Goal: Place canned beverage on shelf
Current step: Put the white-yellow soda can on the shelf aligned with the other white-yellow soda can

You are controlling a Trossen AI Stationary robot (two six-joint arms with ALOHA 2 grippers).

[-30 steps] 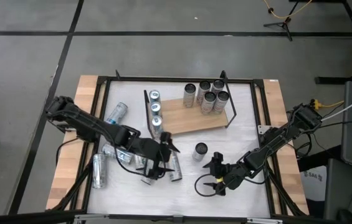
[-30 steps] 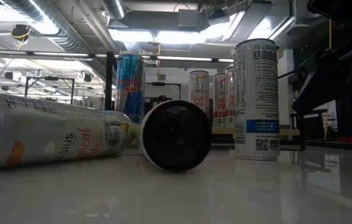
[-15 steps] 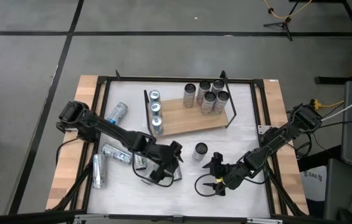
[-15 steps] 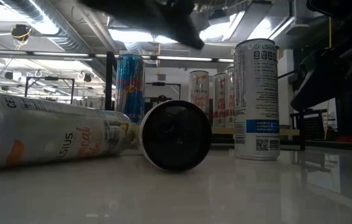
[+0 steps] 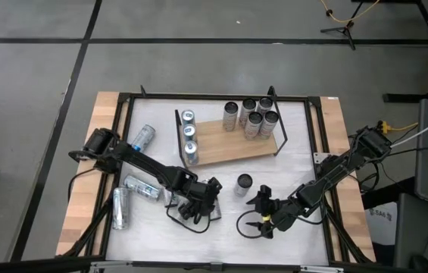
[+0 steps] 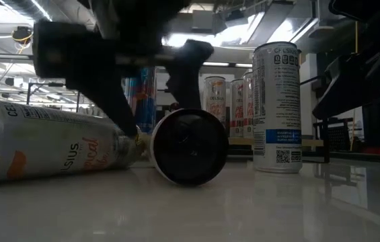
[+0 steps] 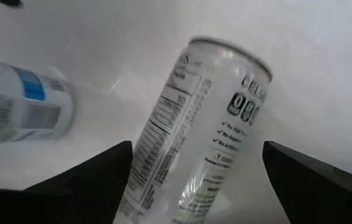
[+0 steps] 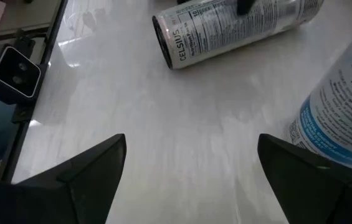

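Left end effector (image 5: 201,206) is down over a lying can (image 7: 204,124) at about 6 o'clock on the surface (image 5: 304,136). Its fingers (image 7: 82,180) stand wide apart, one on each side of the can's body. In the left wrist view they straddle the can, but contact cannot be confirmed; nothing is lifted. In the low view the can's dark round end (image 6: 190,146) faces the camera, with the end effector (image 6: 153,87) above it.

Right end effector (image 5: 263,216) is at about 5 o'clock on the surface, fingers wide apart and holding nothing. Bare white surface lies between its fingers (image 8: 70,180) in the right wrist view.

An upright can (image 5: 244,183) stands between the two end effectors, near both. Room to move there is tight. More lying cans (image 5: 142,187) crowd the 8 o'clock side of the left end effector, and one (image 5: 120,207) lies near the surface's 9 o'clock edge. Another can (image 5: 143,137) lies toward 10 o'clock.

The shelf (image 5: 232,144) sits at about 12 o'clock, well apart from both end effectors. It holds a row of three upright cans (image 5: 189,133) at its 9 o'clock end and a cluster of five cans (image 5: 254,117) at its 2 o'clock corner. The board's middle and 6 o'clock edge are bare wood.
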